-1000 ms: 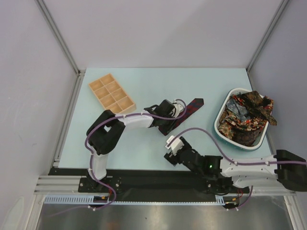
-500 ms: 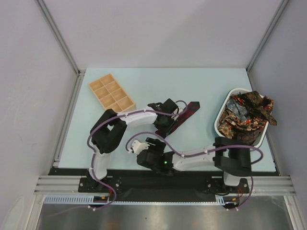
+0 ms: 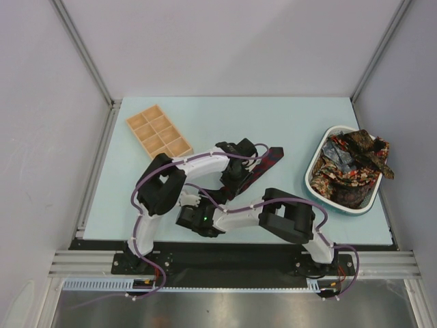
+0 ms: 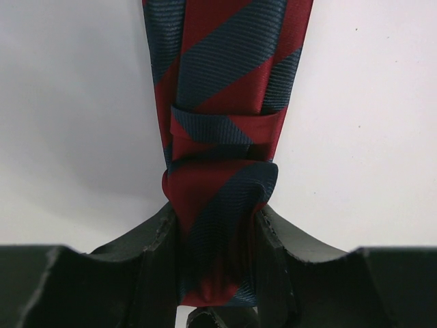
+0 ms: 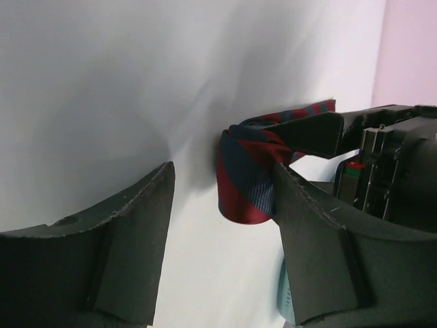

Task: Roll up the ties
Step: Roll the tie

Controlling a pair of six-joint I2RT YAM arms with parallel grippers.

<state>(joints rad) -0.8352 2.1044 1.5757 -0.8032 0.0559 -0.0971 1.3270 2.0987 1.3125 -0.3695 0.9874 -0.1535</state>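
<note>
Step in hand: starting the roll of striped tie [image 3: 272, 156], laid flat at middle of bench [image 3: 205, 123]. Gripping its folded-over end with left jaws; holding right jaws open around that fold, not pinching. Next, judged: close right on fold, turn it along the length, keep edges square. Versus a second ago: swung right arm in from bench's right side, narrowed its jaws slightly.

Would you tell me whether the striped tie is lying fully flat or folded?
Partly folded: the striped tie has its near end doubled over in the left gripper, while the rest stretches out unfolded.
</note>
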